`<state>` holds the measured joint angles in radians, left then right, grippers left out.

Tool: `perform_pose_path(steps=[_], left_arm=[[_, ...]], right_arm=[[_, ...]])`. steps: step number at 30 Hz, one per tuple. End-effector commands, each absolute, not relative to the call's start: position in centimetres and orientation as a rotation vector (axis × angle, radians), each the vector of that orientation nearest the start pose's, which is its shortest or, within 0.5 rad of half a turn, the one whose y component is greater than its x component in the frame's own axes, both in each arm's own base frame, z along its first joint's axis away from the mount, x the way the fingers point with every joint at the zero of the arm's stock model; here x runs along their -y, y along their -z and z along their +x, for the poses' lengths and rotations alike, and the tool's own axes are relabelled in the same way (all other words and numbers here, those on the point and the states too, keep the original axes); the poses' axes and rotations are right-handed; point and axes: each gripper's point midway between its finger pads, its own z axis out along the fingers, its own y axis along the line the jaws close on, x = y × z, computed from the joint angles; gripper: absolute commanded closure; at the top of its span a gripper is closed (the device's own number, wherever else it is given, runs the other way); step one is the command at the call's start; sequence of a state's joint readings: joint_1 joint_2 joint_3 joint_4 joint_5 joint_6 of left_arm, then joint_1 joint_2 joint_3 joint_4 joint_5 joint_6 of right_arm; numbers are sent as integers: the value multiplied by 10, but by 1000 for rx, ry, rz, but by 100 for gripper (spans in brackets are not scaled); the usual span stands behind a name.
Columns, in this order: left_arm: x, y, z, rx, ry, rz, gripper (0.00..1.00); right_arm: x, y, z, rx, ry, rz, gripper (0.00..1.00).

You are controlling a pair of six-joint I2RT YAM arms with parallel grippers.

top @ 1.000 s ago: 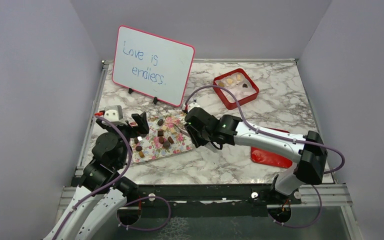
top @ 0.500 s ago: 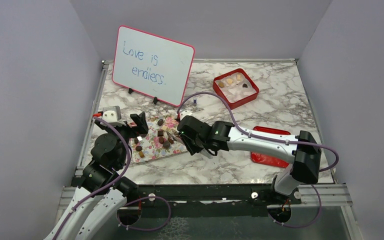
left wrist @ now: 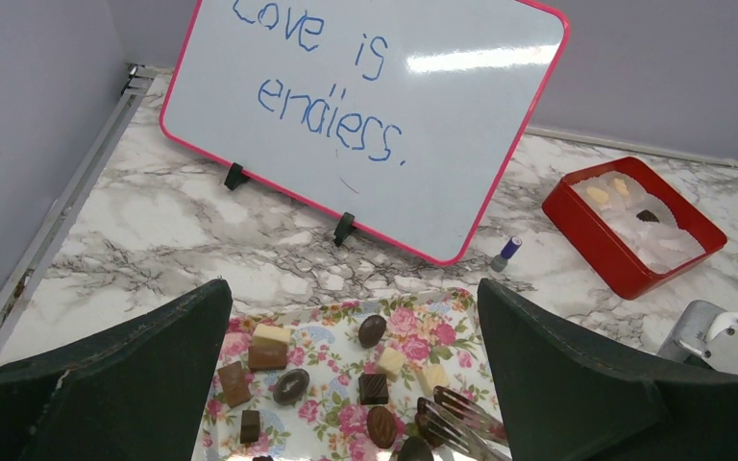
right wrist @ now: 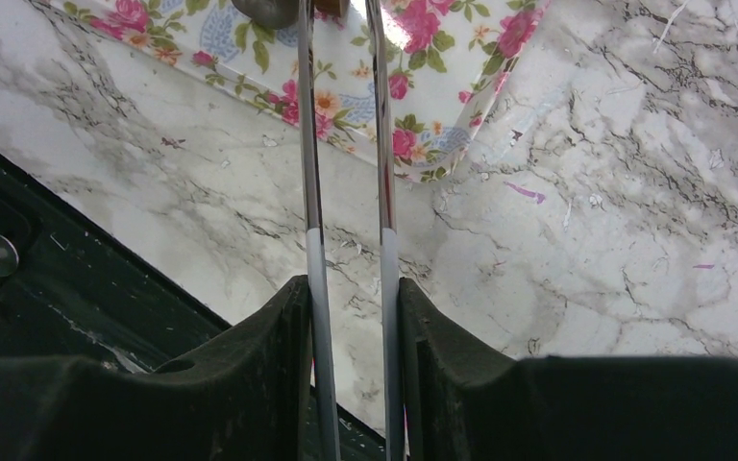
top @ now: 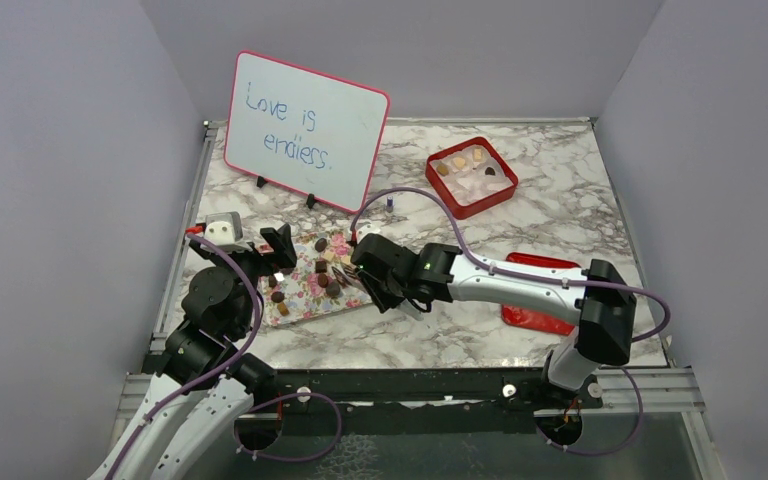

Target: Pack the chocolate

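Observation:
Several chocolates lie on the pink floral tray: dark, brown and pale pieces. My right gripper is shut on metal tongs, one fork-like blade against each finger. The tongs reach over the tray's right part, their tips around a brown piece; whether it is pinched I cannot tell. At the tray's left end hangs my left gripper, wide open and holding nothing. The red box at the back right holds a few chocolates.
A pink-framed whiteboard stands at the back left. A small blue-capped marker stands just beside its lower right corner. A red lid lies under the right arm.
The right arm has moved slightly with the tongs, keeping their tips over the tray's right part. The left arm has not moved.

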<state>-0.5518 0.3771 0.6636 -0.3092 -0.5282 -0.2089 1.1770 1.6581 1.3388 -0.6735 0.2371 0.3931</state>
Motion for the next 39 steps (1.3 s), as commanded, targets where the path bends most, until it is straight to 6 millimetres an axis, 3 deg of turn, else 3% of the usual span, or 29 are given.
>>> perform_pose_path(steps=[1,12,16,26,39], left_arm=[[45,-296,231,-1572,176,-153,1],[47,-296,231,-1572,180,-143,1],[47,-297,231,-1569,182,-144,1],[50,-294,232,-1581,188,-130,1],[54,-293,232,-1585,202,-120,1]], right_arm=[[-374,-136,177,-2373,-379,-874,61],[-375,-127,175,-2398,-330,-903,63],[-370,-124,177,-2407,-298,-889,69],[-358,-146,184,-2358,-307,-755,82],[-346,-157,192,-2328,-268,-711,83]])
